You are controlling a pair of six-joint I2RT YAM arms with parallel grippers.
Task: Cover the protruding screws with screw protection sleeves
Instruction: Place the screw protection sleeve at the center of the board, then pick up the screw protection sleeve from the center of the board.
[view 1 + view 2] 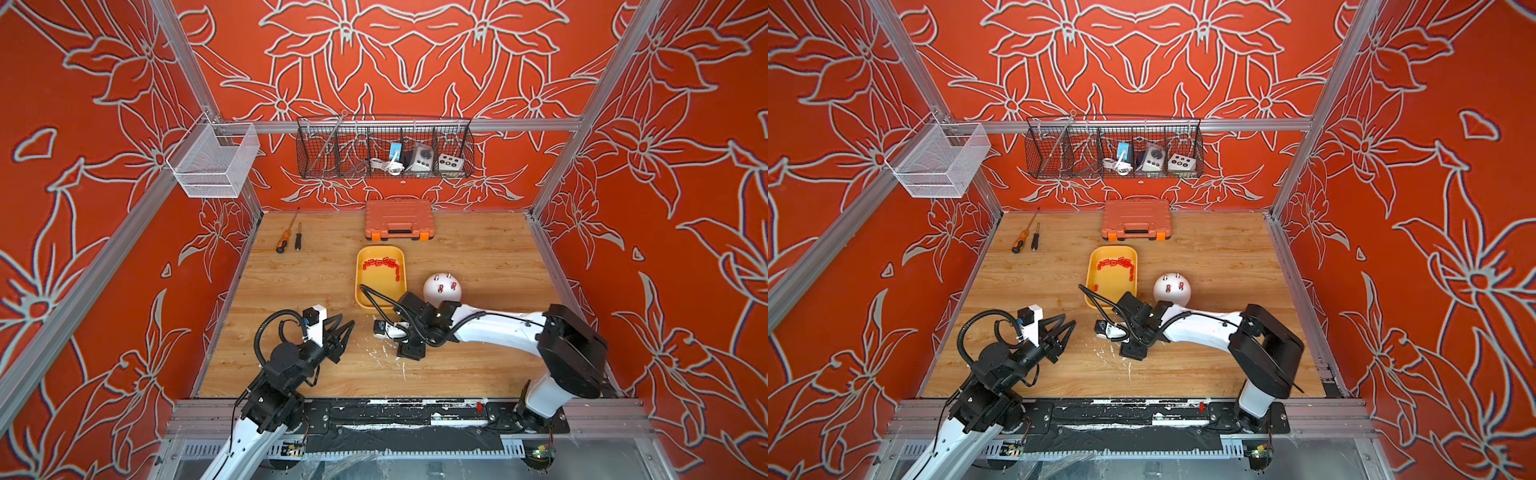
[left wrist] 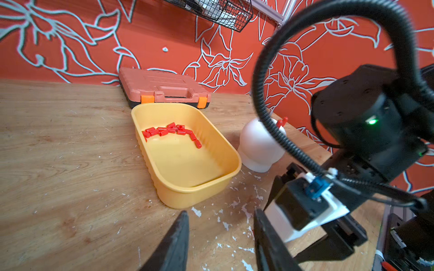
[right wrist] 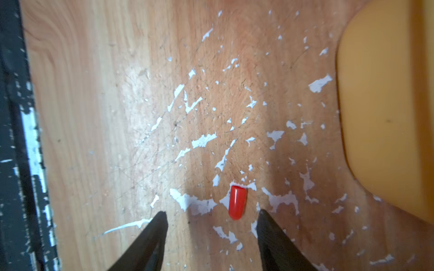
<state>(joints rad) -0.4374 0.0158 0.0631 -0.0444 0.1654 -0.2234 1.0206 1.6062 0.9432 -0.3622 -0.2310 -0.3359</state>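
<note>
Right gripper (image 3: 211, 217), jaws spread, straddles a tiny red plastic sleeve (image 3: 237, 202) lying on wooden table (image 3: 94, 117); off-centre closing may flick it away.

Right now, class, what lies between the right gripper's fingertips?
One red sleeve, lying on the table within the open right gripper; the right wrist view shows it.

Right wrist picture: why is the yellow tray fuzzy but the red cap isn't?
Right wrist view: the yellow tray sits close at the frame's edge, smeared, while the red sleeve on the table is sharp with a shiny streak; left wrist view: the same tray looks crisp.
</note>
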